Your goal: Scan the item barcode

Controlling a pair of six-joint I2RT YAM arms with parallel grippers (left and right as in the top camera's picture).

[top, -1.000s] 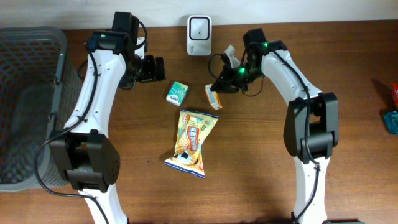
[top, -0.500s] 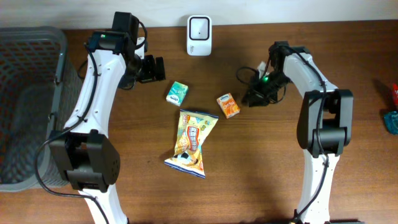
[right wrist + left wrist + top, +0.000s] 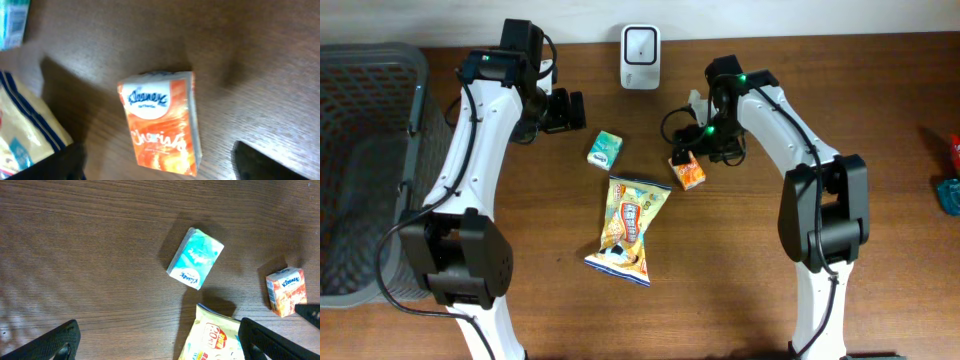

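Though three goods lie mid-table, the orange Kleenex pack [image 3: 162,122] looks like the item to scan, since only it has fingers around it.

Nearest is the snack bag [image 3: 628,228], a crinkled, glossy pillow of yellow film printed with a cartoon, its long axis running near to far. Just beyond its far-right corner, close but apart, the Kleenex pack lies flat on the brown wood-grain table [image 3: 720,290]. It is a small soft brick in shiny wrap with rounded edges, likely to dent under a hard squeeze.

The right gripper [image 3: 157,162] hangs directly over it, fingers spread wide and clear of it on both sides. In the wrist view the pack's long axis runs straight away from the camera, tilted slightly, so the fingers face its narrow width. I judge that closing straight down would catch it across the short sides. No barcode shows on its upper face.

Left of it and well apart sits a teal tissue pack [image 3: 605,149], similar in shape and angled. The left gripper [image 3: 160,345], also wide open and holding nothing, hovers farther left; the right arm is much nearer the orange pack.

At the far edge stands the white scanner [image 3: 640,43], a smooth hard-plastic block. A dark mesh basket [image 3: 360,150] fills the left side.
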